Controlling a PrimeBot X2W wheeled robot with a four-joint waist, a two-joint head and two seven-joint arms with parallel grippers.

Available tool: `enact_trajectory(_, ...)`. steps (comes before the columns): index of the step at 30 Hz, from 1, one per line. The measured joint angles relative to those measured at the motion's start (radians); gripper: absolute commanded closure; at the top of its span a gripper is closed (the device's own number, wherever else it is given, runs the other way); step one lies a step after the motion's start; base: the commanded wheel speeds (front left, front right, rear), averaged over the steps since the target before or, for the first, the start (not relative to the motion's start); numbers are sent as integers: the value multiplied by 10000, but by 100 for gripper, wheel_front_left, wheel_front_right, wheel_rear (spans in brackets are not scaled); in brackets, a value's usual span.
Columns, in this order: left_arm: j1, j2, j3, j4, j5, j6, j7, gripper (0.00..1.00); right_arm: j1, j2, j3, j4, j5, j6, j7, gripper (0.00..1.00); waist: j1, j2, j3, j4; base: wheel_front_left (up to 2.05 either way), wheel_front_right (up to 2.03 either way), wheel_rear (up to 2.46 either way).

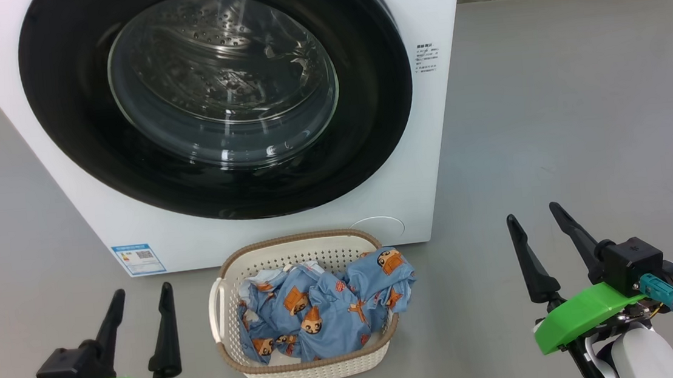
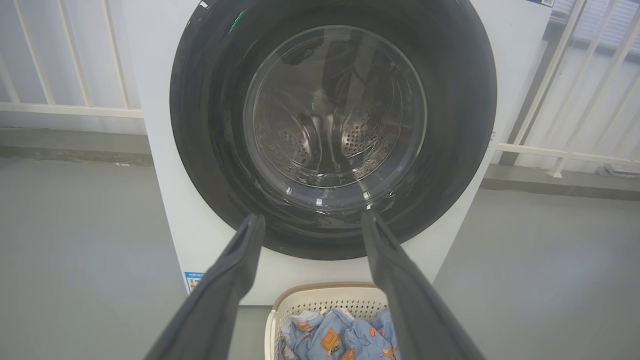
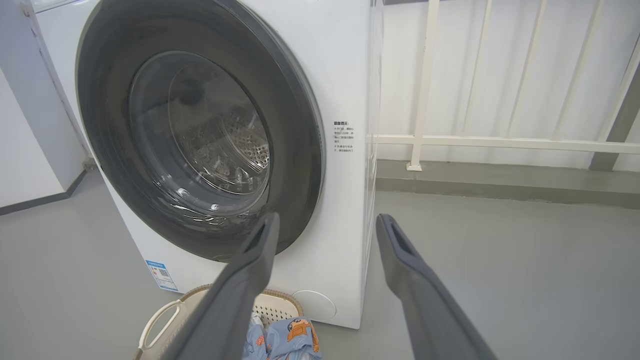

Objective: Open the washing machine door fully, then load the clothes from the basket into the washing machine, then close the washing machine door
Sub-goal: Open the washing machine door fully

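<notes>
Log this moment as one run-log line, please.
step: door opening not begun | washing machine door: shut | clothes: in basket | left claw: open, empty | right claw: open, empty

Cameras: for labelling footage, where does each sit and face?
Head: on the head, looking down at door, basket, clothes; both open jaws at lower corners.
Left wrist: on that wrist, facing the door squarely; own jaws.
Right wrist: on that wrist, facing the door obliquely from the right; own jaws.
All share door, basket, clothes.

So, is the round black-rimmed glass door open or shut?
Shut: the round black-rimmed glass door lies flush on the white washing machine front.
</notes>
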Motion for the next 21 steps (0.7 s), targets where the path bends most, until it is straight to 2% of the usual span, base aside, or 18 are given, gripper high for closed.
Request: enact_trajectory(21, 0, -10, 17, -19, 77, 0, 0, 0, 0, 6, -12, 54, 6, 0, 0, 0, 0, 0, 91, 133, 0, 0, 0)
